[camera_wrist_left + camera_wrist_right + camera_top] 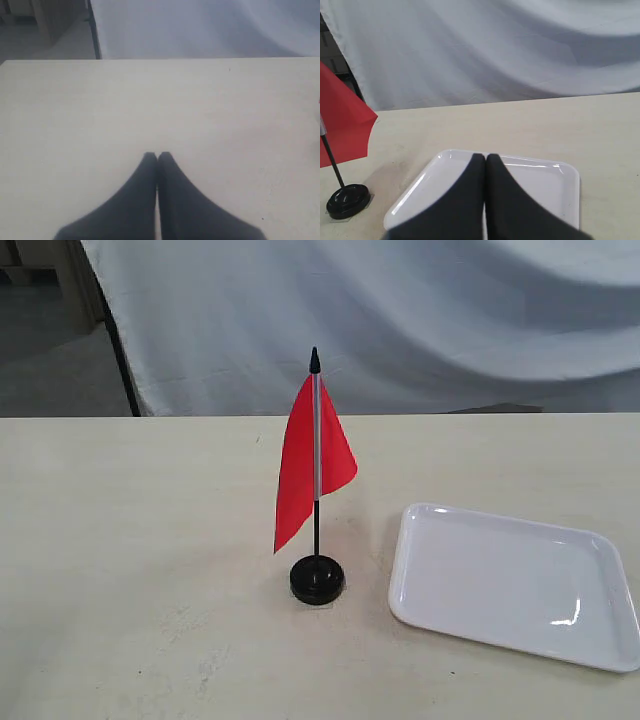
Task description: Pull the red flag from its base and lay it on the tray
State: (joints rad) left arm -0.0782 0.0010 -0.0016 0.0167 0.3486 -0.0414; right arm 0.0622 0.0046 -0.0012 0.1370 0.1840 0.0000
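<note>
The red flag [305,465] stands upright on its thin pole in the round black base [318,579] near the middle of the table. To its right lies the white tray [515,585] with nothing on it. Neither gripper shows in the exterior view. In the left wrist view my left gripper [157,155] is shut over bare tabletop, holding nothing. My right gripper [485,156] is shut too, hovering over the tray [555,185], with the flag [342,125] and base [347,201] off to one side.
A pale wooden table [130,570] carries everything. A white cloth backdrop [400,310] hangs behind its far edge, and a dark post [120,350] stands at the back left.
</note>
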